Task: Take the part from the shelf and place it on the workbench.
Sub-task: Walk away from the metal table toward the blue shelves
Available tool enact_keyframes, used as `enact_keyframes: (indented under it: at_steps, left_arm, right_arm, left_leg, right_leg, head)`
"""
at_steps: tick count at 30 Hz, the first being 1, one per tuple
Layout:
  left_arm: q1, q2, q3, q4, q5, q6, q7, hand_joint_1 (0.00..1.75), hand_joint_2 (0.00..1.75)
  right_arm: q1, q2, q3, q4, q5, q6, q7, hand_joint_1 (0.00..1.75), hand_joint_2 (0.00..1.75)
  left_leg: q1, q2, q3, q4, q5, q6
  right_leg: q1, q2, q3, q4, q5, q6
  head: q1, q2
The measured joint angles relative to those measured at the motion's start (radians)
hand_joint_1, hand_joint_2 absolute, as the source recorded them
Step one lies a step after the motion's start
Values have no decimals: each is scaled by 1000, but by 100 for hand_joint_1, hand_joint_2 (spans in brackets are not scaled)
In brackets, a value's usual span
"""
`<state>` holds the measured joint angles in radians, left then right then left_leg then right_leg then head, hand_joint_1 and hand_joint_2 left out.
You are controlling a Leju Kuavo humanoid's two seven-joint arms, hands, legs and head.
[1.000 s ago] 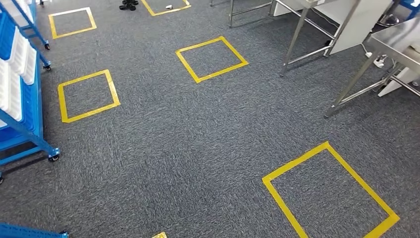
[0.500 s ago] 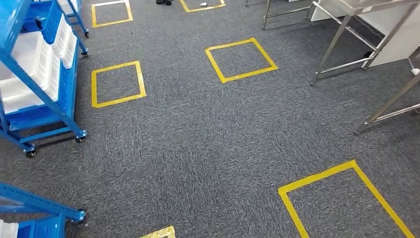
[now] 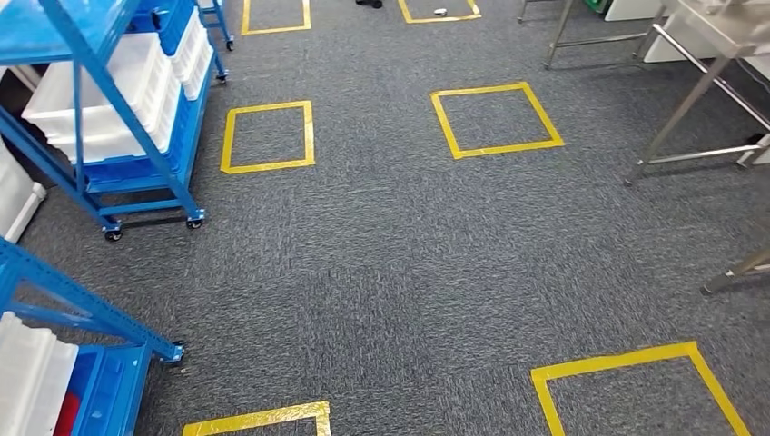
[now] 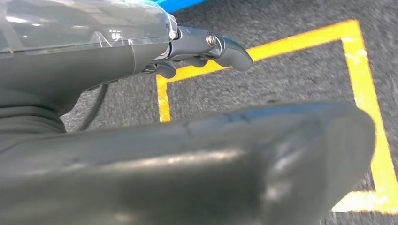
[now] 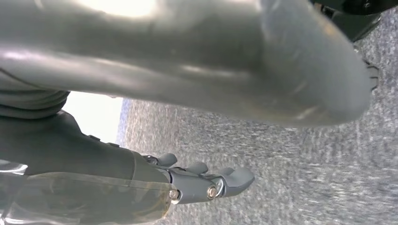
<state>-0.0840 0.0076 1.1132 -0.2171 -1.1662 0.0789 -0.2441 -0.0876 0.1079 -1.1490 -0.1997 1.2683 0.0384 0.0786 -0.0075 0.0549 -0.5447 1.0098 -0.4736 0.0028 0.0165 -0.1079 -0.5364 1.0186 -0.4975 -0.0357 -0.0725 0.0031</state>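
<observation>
Camera has swung left since earlier frame: blue shelf (image 3: pixel 136 100) with white bins (image 3: pixel 109 91) now fuller in head view, steel worktop (image 3: pixel 717 54) legs pushed toward right edge. Left robot hand (image 4: pixel 206 47) empty, fingers loosely extended over yellow floor tape (image 4: pixel 366 93). Right robot hand (image 5: pixel 206 180) empty, fingers apart above grey carpet (image 5: pixel 305 164). Part not discernible among bins.

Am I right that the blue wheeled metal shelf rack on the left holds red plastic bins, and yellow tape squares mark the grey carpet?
Not quite. The head view shows the blue wheeled metal shelf rack holding white plastic bins, not red ones. The rest stands: yellow tape squares do mark the grey carpet.
</observation>
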Motion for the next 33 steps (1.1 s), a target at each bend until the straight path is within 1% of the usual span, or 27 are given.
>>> enact_keyframes:
  at_steps: [1, 2, 3, 4, 6, 7, 8, 9, 10, 11, 13, 14, 15, 17, 18, 19, 21, 22, 23, 24, 25, 26, 28, 29, 30, 32, 33]
  left_arm:
    - [2, 2, 1, 0, 2, 1, -1, 0, 0]
    - [6, 3, 3, 0, 3, 1, -1, 0, 0]
    - [8, 5, 4, 0, 4, 2, -1, 0, 0]
    - [8, 5, 5, 0, 4, 2, -1, 0, 0]
    - [5, 5, 5, 0, 5, 3, 1, 0, 0]
    - [4, 5, 6, 0, 6, 3, 3, 0, 0]
    - [5, 5, 6, 0, 6, 4, 5, 0, 0]
    - [6, 5, 7, 0, 6, 4, 8, 0, 0]
    - [8, 4, 8, 0, 6, 5, 11, 0, 0]
    - [9, 3, 10, 0, 6, 5, 13, 0, 0]
    - [8, 0, 12, 0, 5, 4, 14, 0, 0]
    - [7, -1, 12, 0, 5, 4, 15, 0, 0]
    - [8, -2, 14, 0, 6, 3, 15, 0, 0]
    - [13, -7, 17, 0, 7, 1, 16, 0, 0]
    - [16, -10, 19, 0, 8, 0, 17, 0, 0]
    - [17, -13, 20, 0, 8, 0, 18, 0, 0]
    - [14, -16, 21, 0, 8, -2, 19, 0, 0]
    - [12, -17, 21, 0, 8, -2, 19, 0, 0]
    - [11, -18, 22, 0, 8, -3, 19, 0, 0]
    - [12, -19, 22, 0, 9, -4, 20, 0, 0]
    - [14, -20, 23, 0, 11, -5, 21, 0, 0]
    - [15, -20, 23, 0, 12, -6, 22, 0, 0]
    - [14, -22, 24, 0, 14, -10, 23, 0, 0]
    - [12, -23, 24, 0, 13, -12, 23, 0, 0]
    - [10, -23, 24, 0, 12, -14, 24, 0, 0]
    - [11, -24, 24, 0, 10, -17, 25, 0, 0]
    - [13, -26, 24, 1, 8, -19, 25, 0, 0]
  right_arm:
    - [-4, 1, 0, 0, 1, 0, 1, 0, 0]
    - [-7, 1, 0, 0, 2, 0, 2, 0, 0]
    - [-9, 1, 0, 0, 2, 0, 3, 0, 0]
    - [-9, 2, 0, 0, 3, 0, 4, 0, 0]
    - [-5, 2, 0, 0, 3, 0, 7, 0, 0]
    - [-3, 2, 0, 0, 4, 0, 9, 0, 0]
    - [-2, 2, 0, 0, 4, 0, 12, 0, 0]
    - [0, 2, 0, 0, 4, 0, 15, 0, 0]
    - [1, 2, 0, 0, 4, 0, 19, 0, 0]
    - [2, 2, 0, 0, 4, 0, 23, 0, 0]
    - [5, 2, 0, 0, 5, -2, 32, 0, 0]
    - [6, 2, 0, 0, 7, -3, 35, 0, 0]
    - [6, 0, 0, 0, 9, -5, 39, 0, 0]
    - [6, -2, 0, 0, 13, -9, 44, 0, 0]
    - [6, -4, 1, 0, 15, -10, 46, 0, 0]
    - [7, -6, 1, 0, 16, -11, 47, 0, 0]
    - [12, -10, 1, 0, 16, -12, 48, 0, 0]
    - [15, -11, 0, 0, 16, -13, 49, 0, 0]
    - [16, -13, 0, 0, 16, -15, 51, 0, 0]
    - [17, -15, 0, 0, 16, -17, 52, 0, 0]
    - [17, -16, 0, 0, 16, -20, 54, 0, 0]
    - [16, -16, 0, 0, 16, -22, 55, 0, 0]
    - [15, -17, 0, 0, 15, -24, 56, 0, 0]
    - [15, -17, 0, 0, 14, -24, 57, 0, 0]
    - [14, -18, 0, 0, 13, -25, 58, 0, 0]
    - [9, -19, 0, 0, 11, -27, 60, 0, 0]
    - [7, -22, 0, 0, 10, -29, 61, 0, 0]
  left_leg:
    - [1, -11, -1, -4, 4, 4]
    - [3, -19, 1, -10, 9, 7]
    - [7, -28, 3, -17, 15, 11]
    - [11, -37, 5, -24, 22, 15]
    - [13, -57, 1, -28, 30, 19]
    - [14, -68, -2, -27, 31, 19]
    - [14, -79, -4, -26, 32, 18]
    - [15, -91, -5, -24, 33, 16]
    - [17, -104, -5, -21, 33, 13]
    - [19, -116, -5, -18, 32, 9]
    - [21, -140, -10, -6, 27, -4]
    - [21, -149, -14, -2, 26, -12]
    - [22, -158, -19, 0, 27, -20]
    - [26, -168, -24, -2, 30, -33]
    - [28, -154, -30, 7, 23, -38]
    - [28, -131, -43, 34, 5, -41]
    - [28, -78, -97, 153, -62, -43]
    - [28, -68, -130, 225, -96, -44]
    - [28, -64, -154, 282, -115, -43]
    - [28, -63, -160, 303, -116, -40]
    - [26, -62, -148, 286, -100, -35]
    - [22, -56, -113, 227, -69, -28]
    - [7, -13, -34, 79, -19, -8]
    - [0, 7, -9, 28, -6, 0]
    - [-7, 19, 0, 6, -4, 6]
    - [-11, 4, 0, -3, 2, 13]
    - [-9, -7, 4, -13, 9, 16]
  right_leg:
    - [-1, -8, 2, -1, 0, 4]
    - [-2, -4, 3, 1, -2, 10]
    - [-4, 13, 0, 12, -12, 16]
    - [-7, 40, -13, 43, -35, 21]
    - [-15, 92, -68, 162, -104, 30]
    - [-20, 101, -99, 229, -132, 33]
    - [-24, 104, -120, 273, -142, 36]
    - [-27, 105, -124, 281, -133, 39]
    - [-32, 107, -110, 249, -104, 43]
    - [-37, 116, -80, 187, -66, 46]
    - [-45, 155, -23, 62, -15, 50]
    - [-46, 168, -9, 29, -7, 48]
    - [-44, 173, -6, 18, -9, 43]
    - [-40, 154, -6, 16, -4, 26]
    - [-38, 143, -6, 14, -2, 17]
    - [-37, 132, -6, 11, 0, 9]
    - [-29, 106, -9, 9, 0, -2]
    - [-24, 92, -10, 9, 0, -5]
    - [-19, 78, -10, 10, -1, -7]
    - [-14, 65, -10, 10, -2, -9]
    - [-10, 53, -9, 10, -3, -10]
    - [-7, 41, -7, 10, -4, -11]
    - [-4, 18, -3, 10, -7, -10]
    - [-4, 9, -2, 10, -8, -8]
    - [-6, 0, -1, 10, -8, -3]
    - [-9, -18, 2, 6, -7, 6]
    - [-11, -15, 5, 7, -9, 12]
  head:
    - [0, 0]
    - [0, 0]
    - [0, 0]
    - [0, 0]
    - [0, 0]
    - [0, 0]
    - [0, 0]
    - [0, 0]
    - [0, 0]
    - [0, 0]
    - [0, 0]
    - [0, 0]
    - [0, 0]
    - [0, 0]
    - [0, 0]
    - [0, 0]
    - [0, 0]
    - [0, 0]
    - [0, 0]
    - [0, 0]
    - [0, 0]
    - [0, 0]
    - [0, 0]
    - [0, 0]
    - [0, 0]
    - [0, 0]
    - [0, 0]
